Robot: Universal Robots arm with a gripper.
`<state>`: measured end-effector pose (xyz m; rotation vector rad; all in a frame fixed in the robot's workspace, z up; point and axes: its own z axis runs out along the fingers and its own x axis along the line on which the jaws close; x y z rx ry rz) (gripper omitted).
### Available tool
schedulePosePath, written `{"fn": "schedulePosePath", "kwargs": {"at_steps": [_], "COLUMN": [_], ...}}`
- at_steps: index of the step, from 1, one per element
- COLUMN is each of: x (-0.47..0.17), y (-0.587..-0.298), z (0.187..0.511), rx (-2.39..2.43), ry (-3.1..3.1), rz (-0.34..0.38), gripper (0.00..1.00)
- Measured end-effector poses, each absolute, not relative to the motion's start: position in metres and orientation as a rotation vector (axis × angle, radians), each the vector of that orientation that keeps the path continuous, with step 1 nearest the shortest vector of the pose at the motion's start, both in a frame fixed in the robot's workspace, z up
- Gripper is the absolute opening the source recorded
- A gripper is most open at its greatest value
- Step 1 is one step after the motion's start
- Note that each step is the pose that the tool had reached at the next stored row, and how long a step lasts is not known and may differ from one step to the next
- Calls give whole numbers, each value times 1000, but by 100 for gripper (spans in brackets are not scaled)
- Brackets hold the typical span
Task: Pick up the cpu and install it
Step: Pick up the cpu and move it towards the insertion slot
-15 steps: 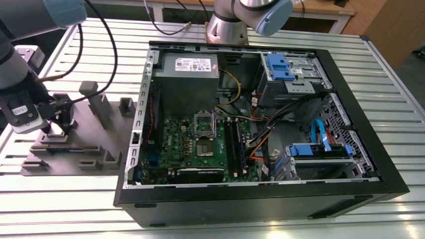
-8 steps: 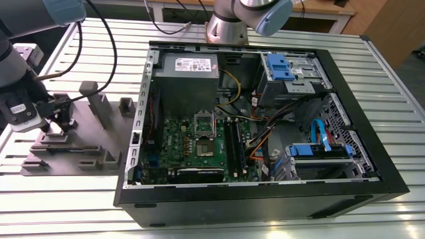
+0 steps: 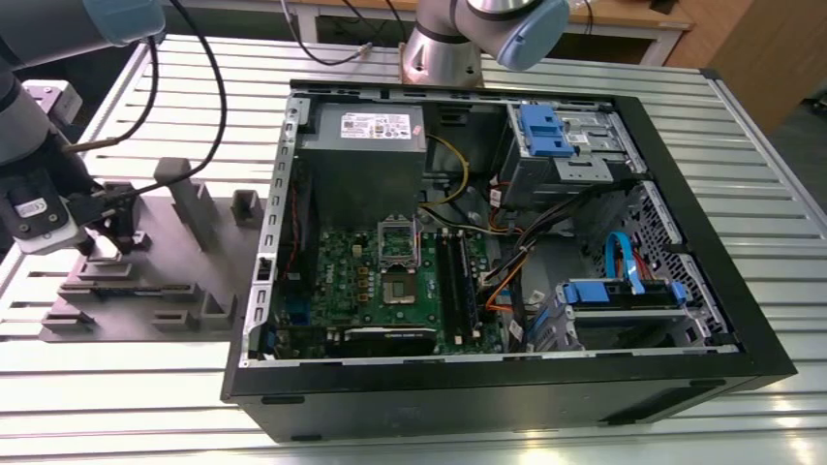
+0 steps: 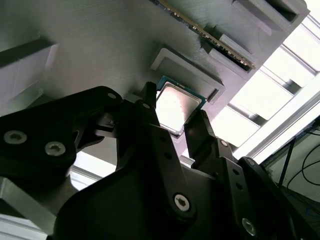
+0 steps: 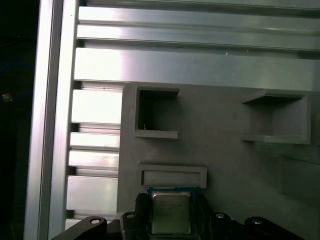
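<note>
Your gripper (image 4: 175, 106) pinched the cpu (image 4: 177, 110) between its black fingers (image 4: 155, 130), silvery top showing, just beside a shallow rimmed pocket (image 4: 192, 75) near the grey fixture plate's (image 4: 90, 30) edge.

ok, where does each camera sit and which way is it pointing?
Exterior view: high off the arm, looking down on the open PC case and grey fixture plate; gripper at the exterior view's left.
First wrist view: on the wrist, looking down past the fingertips at the plate and table slats.
Second wrist view: on the wrist, looking along the fingers.
Both wrist views share the cpu, gripped between the fingers.
</note>
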<state>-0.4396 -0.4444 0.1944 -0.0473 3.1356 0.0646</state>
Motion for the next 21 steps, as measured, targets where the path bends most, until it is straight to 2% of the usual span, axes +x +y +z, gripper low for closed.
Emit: {"fn": "schedulePosePath", "kwargs": {"at_steps": [10,21], "x": [-440,-440], "y": [-444,-444], "z": [204,190], "rx": [-47,-47], "ry": [3135,3135], "rz": [65,65], "gripper": [47,47]}}
